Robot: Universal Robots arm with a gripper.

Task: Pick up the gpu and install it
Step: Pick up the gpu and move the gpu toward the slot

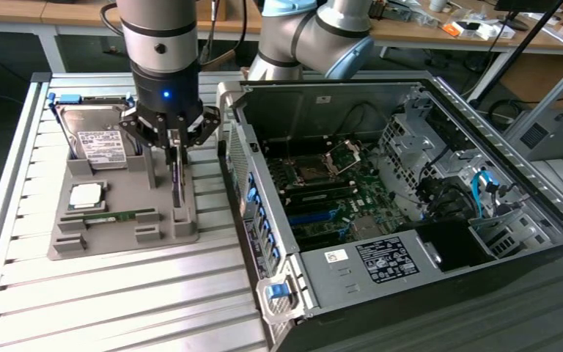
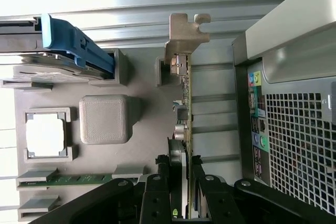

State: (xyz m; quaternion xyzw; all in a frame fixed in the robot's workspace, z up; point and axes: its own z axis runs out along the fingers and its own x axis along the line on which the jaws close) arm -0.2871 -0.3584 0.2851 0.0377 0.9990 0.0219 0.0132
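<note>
GPU [image 1: 177,192] is seen held on edge above the slot along the exterior view's right side of a grey holder tray [image 1: 115,248]. Its long axis is laid near to far, the board is held upright, and its silver bracket [image 2: 185,35] is pointed toward the far end. The card is clamped by the gripper [image 1: 174,147] from above: the jaws are part closed, with a dark finger pressed to each face of the board.

In the tray, a narrow green memory stick [image 1: 111,218] is laid at the near end, to the exterior view's left of the card. Behind it a square processor chip [image 1: 86,194] is seated in its recess. At the far end a hard drive [image 1: 100,143] with a white label and blue frame is propped up.

The tray is set on a ribbed aluminium table [image 1: 115,301]. Just beside it, on the exterior view's right, an open computer case [image 1: 516,183] is laid on its side, with the motherboard [image 1: 325,194], cables and drive cages exposed.

Farther back, the robot arm [image 1: 161,44] is raised over the tray, and wooden workbenches [image 1: 409,33] strewn with small items are lined along the far side.
</note>
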